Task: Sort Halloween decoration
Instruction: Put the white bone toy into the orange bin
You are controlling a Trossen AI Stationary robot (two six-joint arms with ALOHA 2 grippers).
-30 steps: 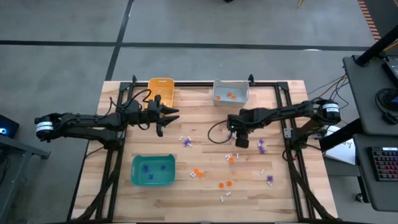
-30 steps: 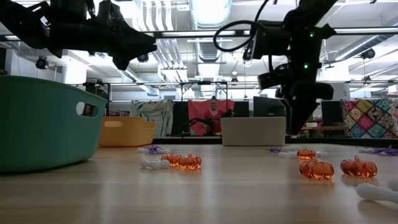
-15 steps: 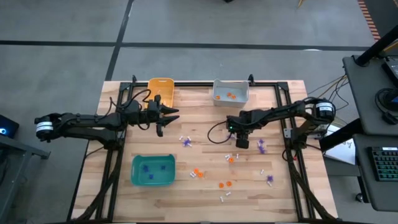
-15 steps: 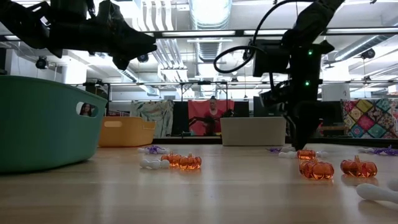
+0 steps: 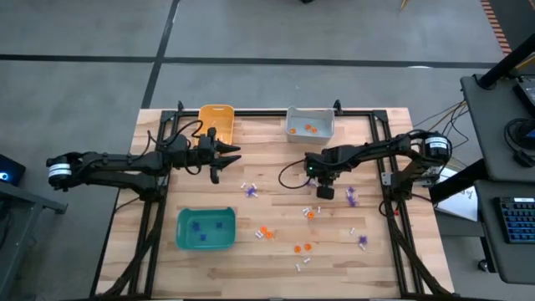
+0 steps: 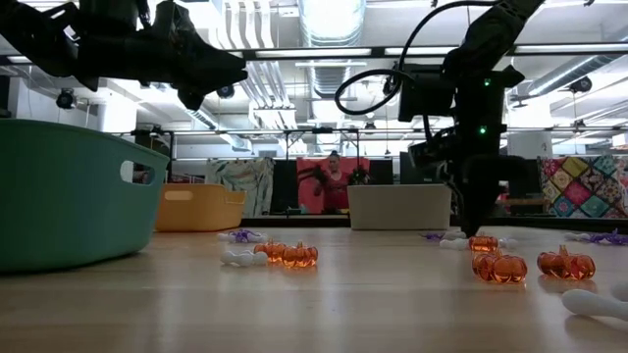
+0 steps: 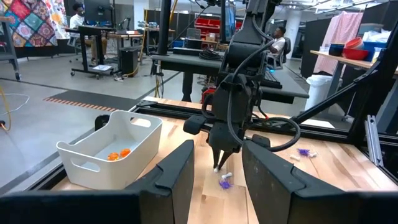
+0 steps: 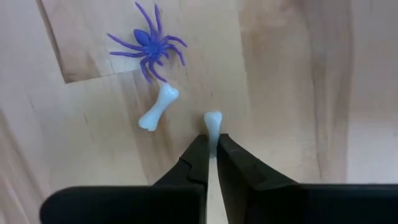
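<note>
Right gripper [image 8: 212,152] pinched shut on a white bone [image 8: 212,124] just beside the purple spider [image 8: 149,46]; left gripper [image 7: 216,163] parted, empty.

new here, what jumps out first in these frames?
The right gripper, down at the table's middle, is shut on a white bone, with a second bone and a purple spider lying just beyond it. Loose orange pumpkins dot the wood in front. The left gripper hangs open near the orange-yellow bin at the back.
</note>
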